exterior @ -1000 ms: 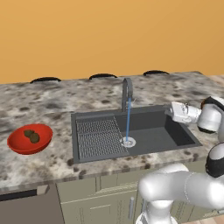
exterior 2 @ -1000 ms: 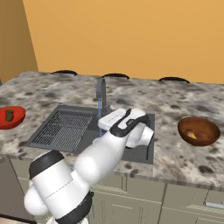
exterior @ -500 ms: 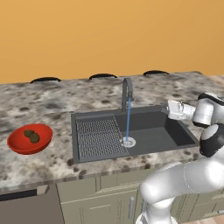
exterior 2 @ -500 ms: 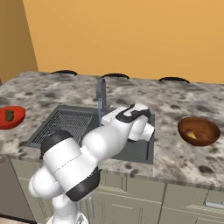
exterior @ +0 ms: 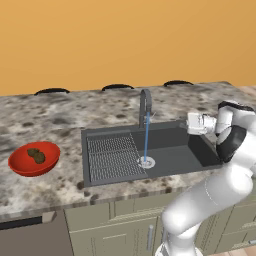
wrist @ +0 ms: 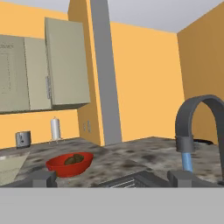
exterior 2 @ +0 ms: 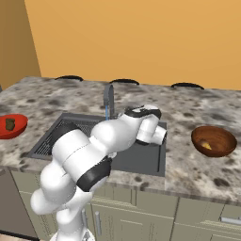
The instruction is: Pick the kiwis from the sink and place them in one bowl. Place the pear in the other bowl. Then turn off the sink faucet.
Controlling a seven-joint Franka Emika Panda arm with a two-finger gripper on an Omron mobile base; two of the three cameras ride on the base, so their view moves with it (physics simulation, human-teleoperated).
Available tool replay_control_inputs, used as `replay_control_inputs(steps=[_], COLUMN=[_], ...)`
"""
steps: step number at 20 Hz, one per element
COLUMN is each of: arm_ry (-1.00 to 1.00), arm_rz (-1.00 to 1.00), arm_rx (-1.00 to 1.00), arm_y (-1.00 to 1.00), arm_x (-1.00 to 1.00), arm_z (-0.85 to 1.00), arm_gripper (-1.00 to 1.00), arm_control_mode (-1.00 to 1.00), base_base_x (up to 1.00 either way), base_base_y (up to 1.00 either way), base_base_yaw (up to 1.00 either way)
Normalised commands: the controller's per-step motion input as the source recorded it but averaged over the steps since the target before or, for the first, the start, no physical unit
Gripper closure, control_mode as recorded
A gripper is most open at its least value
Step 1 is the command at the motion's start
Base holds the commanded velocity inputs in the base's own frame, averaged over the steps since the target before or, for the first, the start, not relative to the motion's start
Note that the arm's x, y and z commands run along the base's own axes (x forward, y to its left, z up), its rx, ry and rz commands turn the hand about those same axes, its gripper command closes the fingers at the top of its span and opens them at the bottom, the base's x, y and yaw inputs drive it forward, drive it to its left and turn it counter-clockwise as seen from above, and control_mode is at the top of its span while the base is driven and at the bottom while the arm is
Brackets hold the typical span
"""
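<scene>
Water ran in a thin blue stream from the sink faucet (exterior: 145,106) into the sink (exterior: 175,155) as my claw (exterior: 192,123) hung wide and empty over the basin's right side, pointed at the spout. Kiwis (exterior: 36,155) lay in the red bowl (exterior: 22,167), the pear (exterior 2: 206,145) in the brown bowl (exterior 2: 226,141). Only the lever seemed left (its position was hard to make out), best reached level and nudged with one fingertip.

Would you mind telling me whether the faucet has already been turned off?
No, a thin blue stream still runs from the faucet down to the drain in the sink.
</scene>
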Motion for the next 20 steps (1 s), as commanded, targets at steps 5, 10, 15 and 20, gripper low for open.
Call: replay_control_inputs(steps=[5, 10, 15, 20], arm_ry=[0.00, 0.00, 0.00, 0.00], arm_rz=[0.00, 0.00, 0.00, 0.00], arm_rx=[-0.06, -0.04, -0.04, -0.03], arm_y=[0.00, 0.00, 0.00, 0.00], arm_x=[0.38, 0.34, 0.40, 0.43], arm_z=[-0.12, -0.14, -0.13, -0.11], arm_gripper=[-1.00, -1.00, -1.00, -1.00], arm_control_mode=[-1.00, -1.00, -1.00, -1.00], base_base_x=[0.00, 0.00, 0.00, 0.00], base_base_y=[0.00, 0.00, 0.00, 0.00], base_base_yaw=[0.00, 0.00, 0.00, 0.00])
